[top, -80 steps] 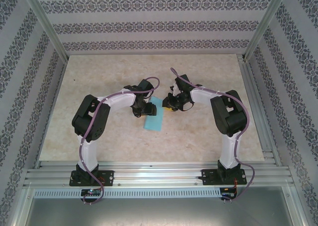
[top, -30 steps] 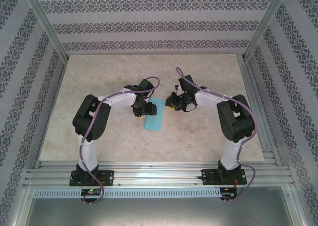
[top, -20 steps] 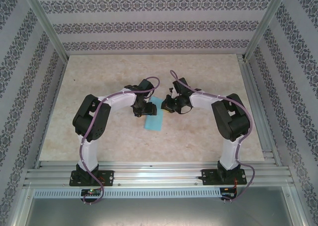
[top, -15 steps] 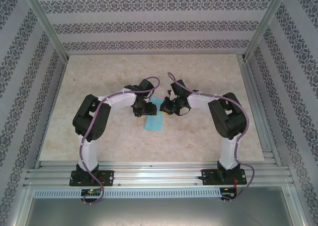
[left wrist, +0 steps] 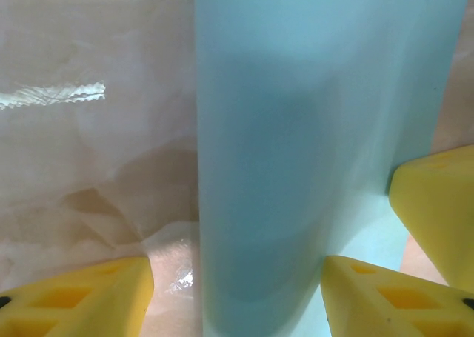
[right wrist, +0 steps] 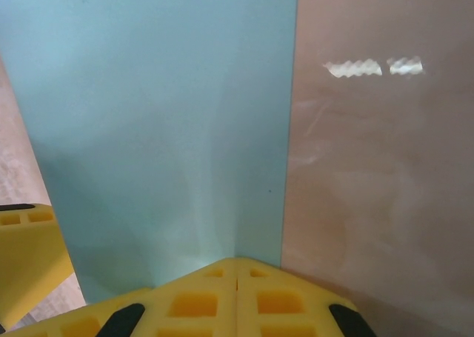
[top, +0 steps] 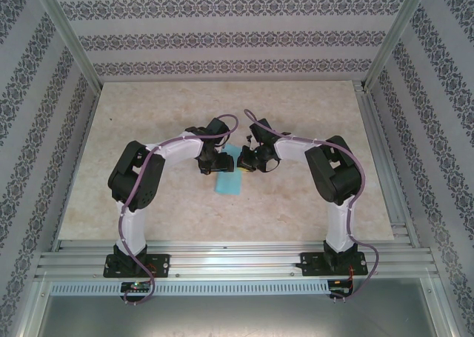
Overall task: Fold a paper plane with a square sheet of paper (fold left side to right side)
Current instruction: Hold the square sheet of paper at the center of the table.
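One blue sheet of paper [right wrist: 163, 115], left gripper [left wrist: 237, 270] spread over it, right gripper [right wrist: 237, 269] pressed together

paper sheet [right wrist: 163, 115]: matte, smooth | table [right wrist: 370, 167]: glossy, marbled | right tool fingers [right wrist: 194, 304]: yellow plastic

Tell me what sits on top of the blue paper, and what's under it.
On the paper: the shut right gripper at one long edge, and one finger of the open left gripper. Beneath, the table shows around it; the paper hides anything underneath.
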Tool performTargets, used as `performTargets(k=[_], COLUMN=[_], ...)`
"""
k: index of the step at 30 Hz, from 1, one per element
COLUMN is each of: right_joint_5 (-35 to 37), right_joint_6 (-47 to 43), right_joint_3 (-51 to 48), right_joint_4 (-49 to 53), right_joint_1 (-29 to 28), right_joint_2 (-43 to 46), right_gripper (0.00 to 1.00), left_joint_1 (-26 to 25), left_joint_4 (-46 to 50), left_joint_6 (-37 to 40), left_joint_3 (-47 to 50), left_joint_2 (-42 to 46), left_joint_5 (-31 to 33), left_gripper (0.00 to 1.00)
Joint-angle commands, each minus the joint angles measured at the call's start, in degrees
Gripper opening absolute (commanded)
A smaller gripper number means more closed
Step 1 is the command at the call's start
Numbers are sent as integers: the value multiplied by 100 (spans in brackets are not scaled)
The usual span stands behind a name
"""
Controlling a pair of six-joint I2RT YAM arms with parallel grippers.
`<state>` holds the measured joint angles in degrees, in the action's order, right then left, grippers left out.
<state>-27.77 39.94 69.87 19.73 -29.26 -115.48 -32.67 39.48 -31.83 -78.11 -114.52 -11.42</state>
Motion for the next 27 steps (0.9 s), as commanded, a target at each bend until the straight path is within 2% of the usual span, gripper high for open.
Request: performTargets(k=[1, 10, 13, 15, 18, 27], right_joint_5=[496, 548, 536, 527, 527, 527], right_joint_6=[-237, -319, -324, -329, -329, -329], right_joint_3=[-50, -61, -43, -35, -34, -34], right_joint_4=[591, 672, 673, 675, 680, 690], right_joint_1=[-54, -64, -63, -70, -72, -96], right_joint_2=[-268, -313, -334, -339, -341, -361], right_gripper=[5, 5, 4, 4, 5, 5], left_joint_1=[-147, 199, 255, 255, 261, 277], left_joint_4=[-390, -331, -649, -887, -1214, -1620], left_joint_6=[11, -42, -208, -315, -447, -532], left_joint_3=[234, 215, 349, 404, 478, 391], left_joint_2=[-201, 779, 1040, 1081, 1018, 459], left_joint_5=[-498, -819, -1084, -1330, -1569, -1747], left_gripper=[64, 66, 58, 47, 37, 27])
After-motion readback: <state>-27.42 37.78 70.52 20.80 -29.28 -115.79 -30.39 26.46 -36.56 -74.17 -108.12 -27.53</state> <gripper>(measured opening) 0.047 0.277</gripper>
